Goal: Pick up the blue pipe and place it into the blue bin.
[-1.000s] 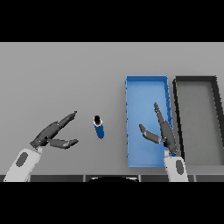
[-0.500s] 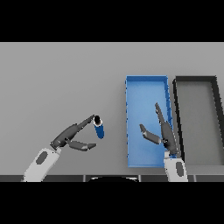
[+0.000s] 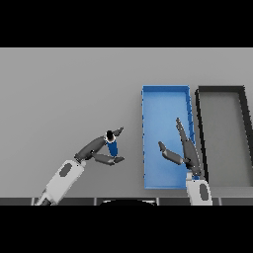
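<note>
The blue pipe point(image 3: 112, 147) is a short tube with a dark ring end facing up, standing on end on the grey table left of the blue bin point(image 3: 165, 89). My left hand point(image 3: 94, 147) reaches in from the lower left. Its straight fingers point(image 3: 116, 132) run along the pipe's far side and its thumb point(image 3: 108, 159) lies at the pipe's near side, so the pipe sits in the gap between them. The hand is open. My right hand point(image 3: 186, 151) is open with straight fingers, held over the blue bin.
A dark grey bin point(image 3: 220, 89) stands right beside the blue bin, on its right. Bare grey table point(image 3: 69, 89) stretches to the left and back.
My left hand has moved right from the table's lower left up to the pipe, and its fingers and thumb now bracket it. The pipe and my right hand have stayed in place.
</note>
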